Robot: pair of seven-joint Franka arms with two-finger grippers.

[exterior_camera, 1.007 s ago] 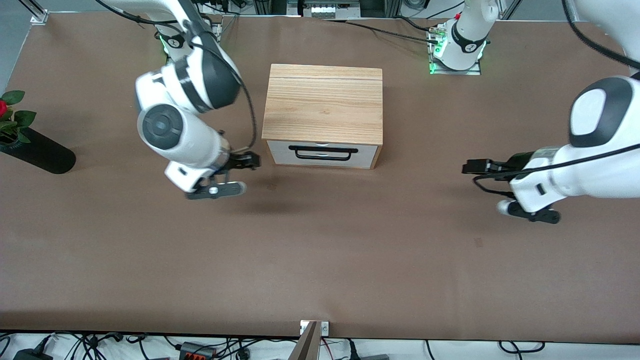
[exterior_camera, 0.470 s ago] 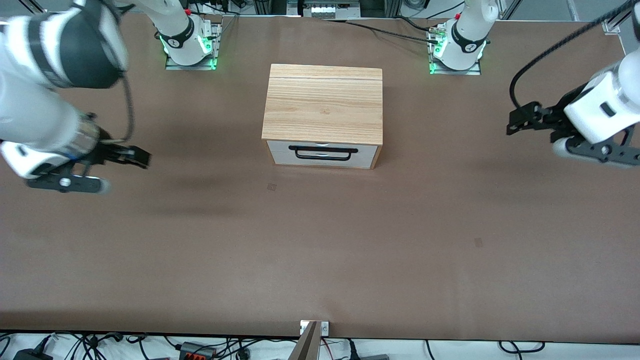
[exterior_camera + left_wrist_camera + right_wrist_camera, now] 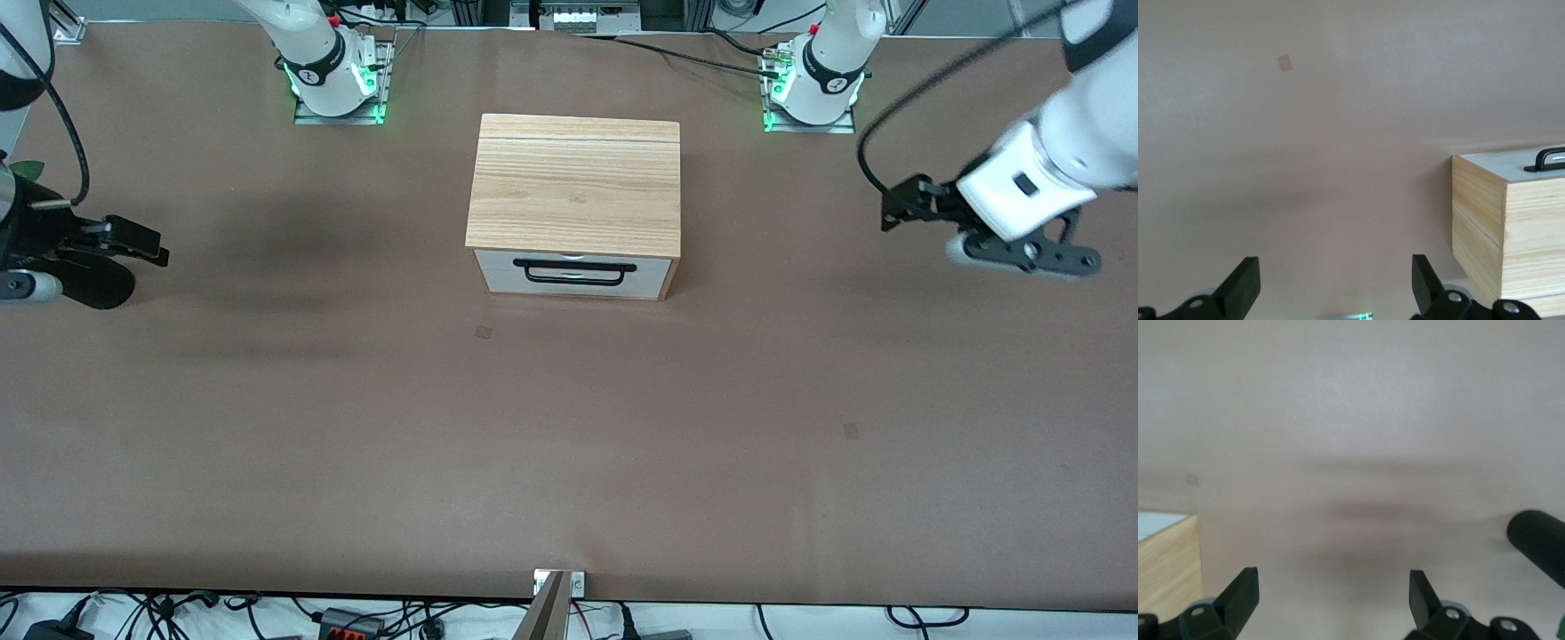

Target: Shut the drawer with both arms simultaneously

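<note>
The drawer (image 3: 649, 277) has a white front and a black bar handle (image 3: 573, 282). It sits pushed flush into the light oak-grain box (image 3: 573, 182) at mid table, so its inside is hidden. My left gripper (image 3: 892, 207) is open and empty, in the air toward the left arm's end of the table, well apart from the box. In the left wrist view the gripper (image 3: 1335, 287) faces bare tabletop, with the box off at the right edge. My right gripper (image 3: 153, 246) is open and empty, over the right arm's end of the table. In the right wrist view (image 3: 1331, 597) it sees only a corner of the box (image 3: 1168, 567).
A black vase (image 3: 93, 283) with green leaves (image 3: 27, 169) lies at the right arm's end of the table, just under my right gripper. It also shows in the right wrist view (image 3: 1538, 543). Brown tabletop (image 3: 569, 427) spreads in front of the drawer.
Both arms have swung away from the drawer front toward their own ends of the table. The right gripper went from beside the box to over the vase. The drawer has stayed shut.
</note>
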